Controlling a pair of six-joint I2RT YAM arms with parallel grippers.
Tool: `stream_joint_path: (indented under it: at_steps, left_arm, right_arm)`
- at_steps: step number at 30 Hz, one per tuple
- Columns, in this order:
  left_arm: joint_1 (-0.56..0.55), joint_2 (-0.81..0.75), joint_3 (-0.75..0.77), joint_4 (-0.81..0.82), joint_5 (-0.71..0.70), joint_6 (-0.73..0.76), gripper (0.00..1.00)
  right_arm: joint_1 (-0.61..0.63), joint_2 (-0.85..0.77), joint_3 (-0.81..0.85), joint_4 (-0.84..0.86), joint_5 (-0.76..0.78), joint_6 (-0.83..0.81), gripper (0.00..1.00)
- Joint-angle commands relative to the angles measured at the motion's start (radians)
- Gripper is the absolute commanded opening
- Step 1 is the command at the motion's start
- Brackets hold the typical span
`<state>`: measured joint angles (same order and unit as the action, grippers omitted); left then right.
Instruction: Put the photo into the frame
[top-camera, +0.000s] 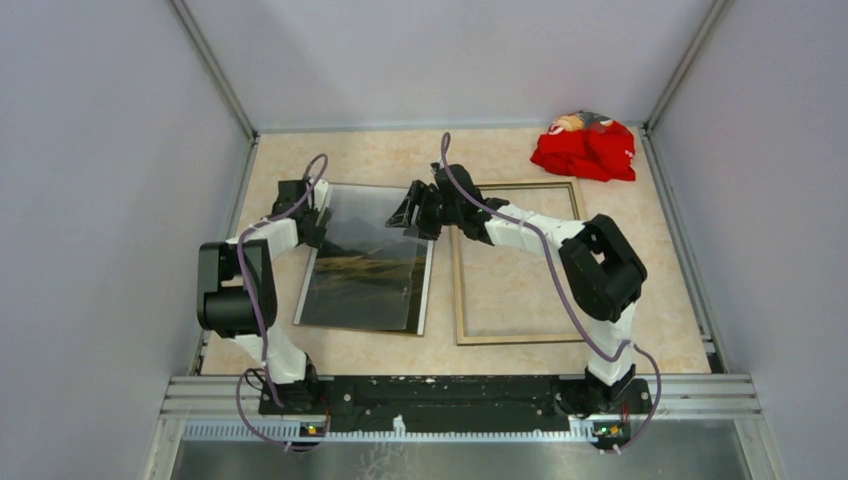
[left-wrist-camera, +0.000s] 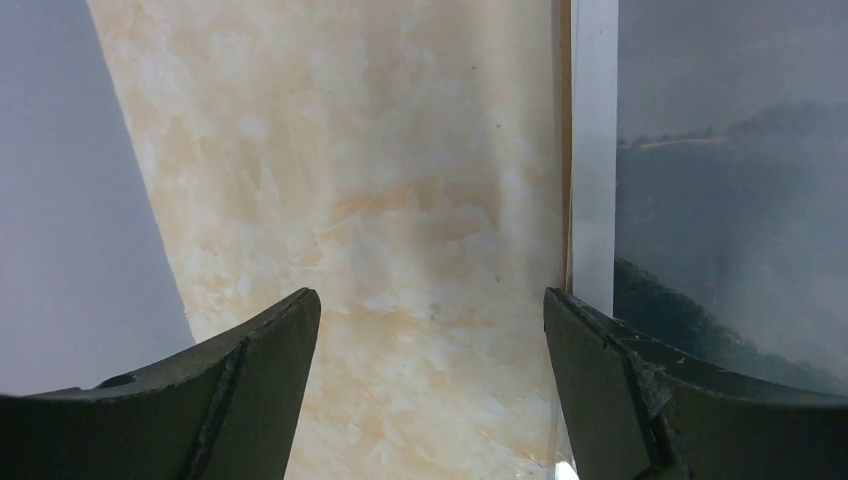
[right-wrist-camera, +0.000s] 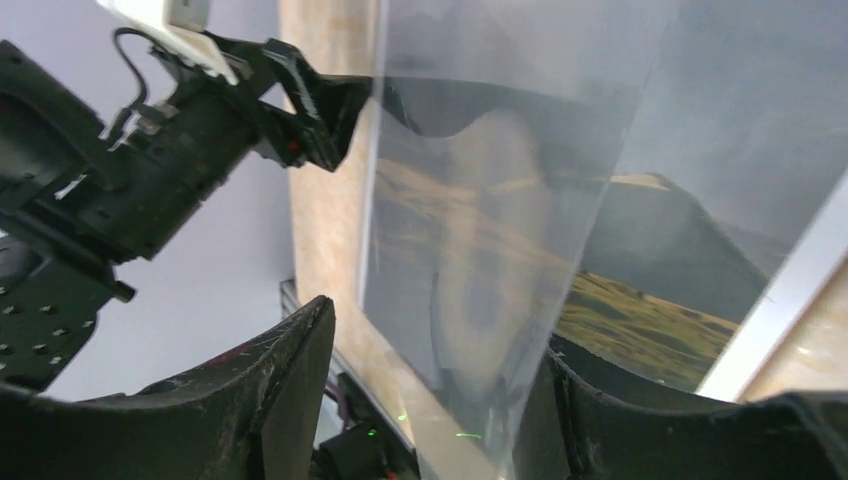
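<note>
Left fingers (left-wrist-camera: 250, 390) spread over photo (left-wrist-camera: 730, 230) edge, right fingers (right-wrist-camera: 270, 400) straddling clear sheet (right-wrist-camera: 480, 250)

The right arm (top-camera: 530, 232) hides the far left corner of the frame (top-camera: 520, 341)

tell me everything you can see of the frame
The frame is a thin-edged rectangle that looks like light tan wood, lying flat on the right half of the table. The marbled tabletop shows through its opening. The right arm crosses above its far left corner, and no jaws hold it. The photo lies to its left, apart.
</note>
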<state>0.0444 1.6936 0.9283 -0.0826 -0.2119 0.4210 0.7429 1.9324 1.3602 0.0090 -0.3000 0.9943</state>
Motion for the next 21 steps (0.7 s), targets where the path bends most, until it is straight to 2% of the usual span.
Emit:
stream_joint_path:
  at_steps: [1,4,10,11,15,17,21]
  left_arm:
    - [0.008,0.018,0.032,-0.099,0.098,-0.044,0.90]
    - [0.019,0.012,0.038,-0.103,0.095,-0.037,0.90]
    - [0.057,-0.021,0.088,-0.136,0.088,-0.012,0.91]
    - [0.059,-0.029,0.098,-0.144,0.083,-0.002,0.92]
    - [0.059,-0.069,0.164,-0.206,0.096,0.015,0.93]
    - [0.051,-0.085,0.209,-0.260,0.118,0.016,0.98]
    - [-0.015,-0.133,0.238,-0.288,0.159,0.034,0.99]
  right_arm:
    - [0.003,0.012,0.031,0.138,-0.060,0.055,0.55]
    - [-0.002,-0.008,0.022,0.125,-0.044,0.041,0.46]
    - [-0.018,-0.044,0.069,0.039,-0.040,-0.025,0.04]
    - [-0.023,-0.050,0.088,0.021,-0.047,-0.035,0.00]
    - [-0.059,-0.098,0.169,-0.081,-0.094,-0.098,0.00]
    - [-0.090,-0.136,0.213,-0.164,-0.114,-0.143,0.00]
    - [-0.181,-0.263,0.238,-0.361,-0.157,-0.249,0.00]
